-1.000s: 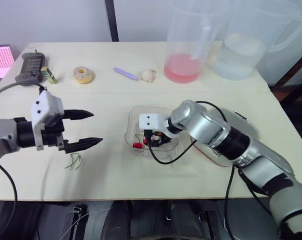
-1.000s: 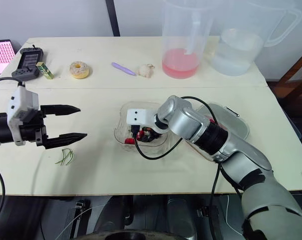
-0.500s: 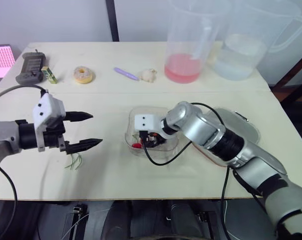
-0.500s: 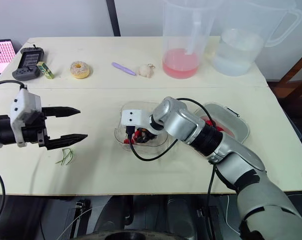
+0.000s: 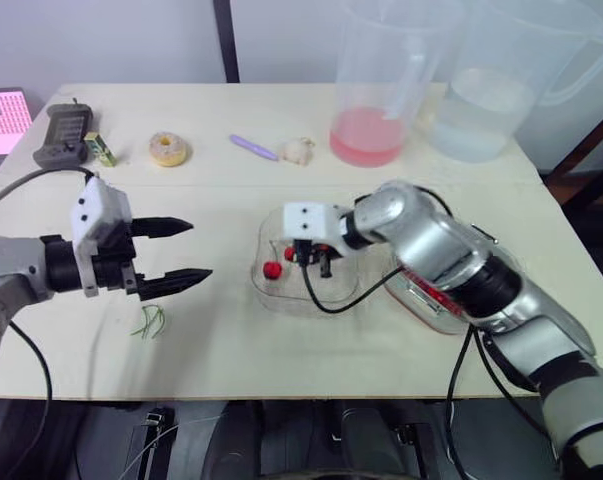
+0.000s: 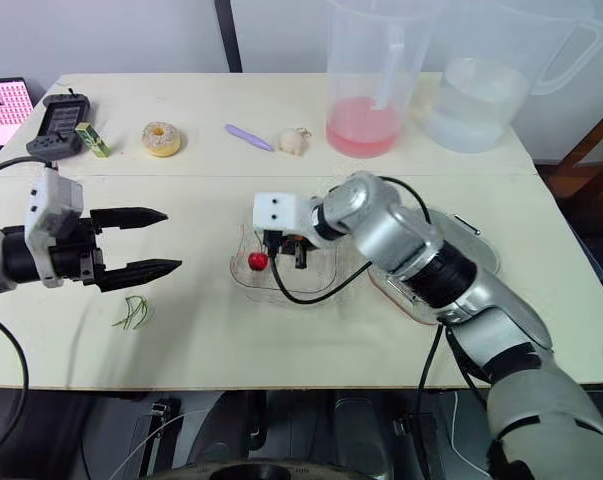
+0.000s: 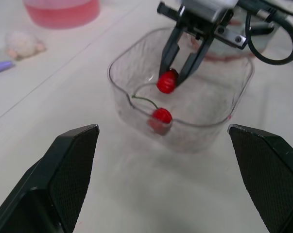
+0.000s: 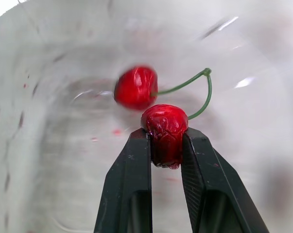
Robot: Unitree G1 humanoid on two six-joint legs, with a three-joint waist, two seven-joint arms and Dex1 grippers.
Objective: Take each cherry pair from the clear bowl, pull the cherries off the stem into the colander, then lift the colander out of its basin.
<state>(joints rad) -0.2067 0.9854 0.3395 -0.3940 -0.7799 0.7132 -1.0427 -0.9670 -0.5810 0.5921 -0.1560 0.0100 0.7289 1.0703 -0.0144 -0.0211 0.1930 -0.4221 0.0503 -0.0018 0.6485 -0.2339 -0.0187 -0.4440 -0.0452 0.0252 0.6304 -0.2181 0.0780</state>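
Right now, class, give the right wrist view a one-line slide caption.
Right claw pinches one cherry inside the clear bowl, its twin joined by a green stem.

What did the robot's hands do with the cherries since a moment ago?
The right gripper has drawn up and back from deep in the clear bowl and now pinches one cherry; the other cherry trails on the stem, low in the bowl. The left gripper stayed open, off to the side. The bowl stayed put.

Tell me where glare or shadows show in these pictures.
Right wrist view: white glints on the clear bowl wall beside the cherry in the right gripper. Left wrist view: a faint shadow beneath the bowl. Left eye view: the table is evenly lit, no hard shadows.
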